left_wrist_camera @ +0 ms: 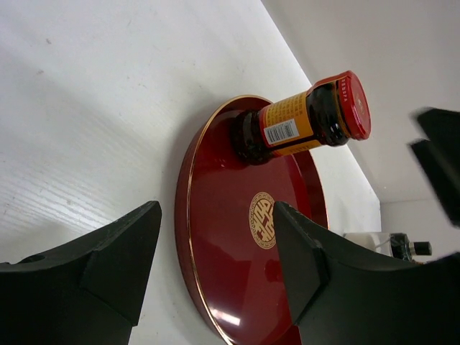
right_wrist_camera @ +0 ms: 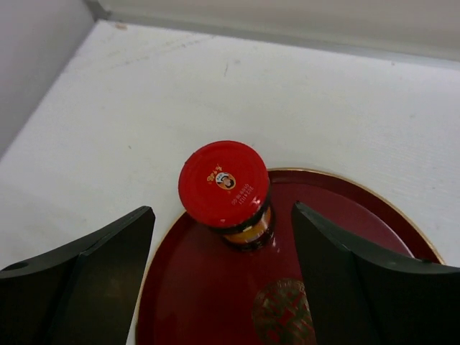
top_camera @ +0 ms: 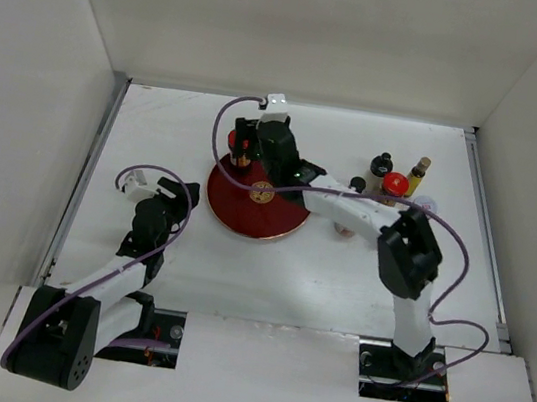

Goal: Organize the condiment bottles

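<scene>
A brown jar with a red lid (right_wrist_camera: 224, 185) stands upright on the far left part of the red round tray (right_wrist_camera: 194, 302). My right gripper (right_wrist_camera: 223, 212) hovers above it, open, a finger on each side with clear gaps and no contact. From above, that jar (top_camera: 234, 139) sits just left of the right gripper (top_camera: 247, 150). The left gripper (left_wrist_camera: 215, 215) is open and empty, low over the table at the tray's left rim (left_wrist_camera: 185, 215), facing the jar (left_wrist_camera: 302, 122). The other condiment bottles (top_camera: 395, 185) are grouped on the table at the right.
The right-hand group holds a black-capped bottle (top_camera: 382, 164), a slim yellowish bottle (top_camera: 417, 173), a white-lidded jar (top_camera: 428, 203) and a tiny black-capped bottle (top_camera: 357, 184). The right arm (top_camera: 348, 211) stretches across the tray (top_camera: 246, 216). White walls enclose the table on three sides.
</scene>
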### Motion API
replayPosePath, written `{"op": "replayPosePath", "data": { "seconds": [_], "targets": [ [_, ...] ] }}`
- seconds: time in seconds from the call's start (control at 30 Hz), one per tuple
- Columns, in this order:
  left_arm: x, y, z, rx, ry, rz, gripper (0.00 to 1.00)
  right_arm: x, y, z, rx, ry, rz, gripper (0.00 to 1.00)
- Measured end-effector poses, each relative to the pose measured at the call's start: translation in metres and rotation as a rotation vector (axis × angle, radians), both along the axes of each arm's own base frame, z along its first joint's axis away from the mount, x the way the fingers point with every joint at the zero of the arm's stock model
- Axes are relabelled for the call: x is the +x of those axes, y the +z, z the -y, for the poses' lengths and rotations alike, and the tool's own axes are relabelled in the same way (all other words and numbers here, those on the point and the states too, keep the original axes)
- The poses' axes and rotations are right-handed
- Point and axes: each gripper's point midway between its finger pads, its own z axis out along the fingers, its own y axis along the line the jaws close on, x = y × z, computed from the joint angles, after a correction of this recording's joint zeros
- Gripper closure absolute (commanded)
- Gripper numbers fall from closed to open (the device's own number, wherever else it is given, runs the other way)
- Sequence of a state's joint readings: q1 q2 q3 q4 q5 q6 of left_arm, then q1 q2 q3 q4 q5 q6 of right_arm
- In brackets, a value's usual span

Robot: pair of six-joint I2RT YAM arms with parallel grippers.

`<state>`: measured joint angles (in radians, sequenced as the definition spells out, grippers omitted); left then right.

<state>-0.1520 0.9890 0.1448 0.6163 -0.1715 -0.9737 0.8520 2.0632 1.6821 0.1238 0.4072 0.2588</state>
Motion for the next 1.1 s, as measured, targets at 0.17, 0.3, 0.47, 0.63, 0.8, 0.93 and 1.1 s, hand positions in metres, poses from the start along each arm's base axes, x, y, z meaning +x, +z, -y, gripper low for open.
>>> {"op": "replayPosePath", "data": {
  "seconds": [0.17,0.3,0.47,0.63,0.8,0.93,1.1],
  "targets": [
    [0.0,0.003,0.0,-0.002,0.002,0.011,0.38,-0.031,0.076,0.061,0.113,-0.034,0.093,0.59],
    [0.0,0.003,0.0,-0.001,0.001,0.009,0.38,-0.039,0.092,0.136,0.16,-0.143,0.118,0.54],
    [0.0,-0.005,0.001,0.002,-0.002,-0.015,0.38,-0.037,0.027,0.203,0.069,-0.284,0.01,0.26],
    [0.0,-0.005,0.002,0.002,-0.005,-0.015,0.38,-0.054,-0.038,0.221,-0.06,-0.301,-0.129,0.24],
    [0.0,-0.005,0.002,0.002,-0.005,-0.015,0.38,-0.055,-0.052,0.223,-0.085,-0.304,-0.156,0.27],
    [-0.001,-0.005,0.003,0.003,-0.01,-0.014,0.38,-0.051,-0.067,0.227,-0.105,-0.317,-0.183,0.32],
    [-0.001,-0.005,0.004,0.002,-0.012,-0.015,0.38,-0.048,-0.091,0.231,-0.139,-0.329,-0.226,0.35]
  ]
}}
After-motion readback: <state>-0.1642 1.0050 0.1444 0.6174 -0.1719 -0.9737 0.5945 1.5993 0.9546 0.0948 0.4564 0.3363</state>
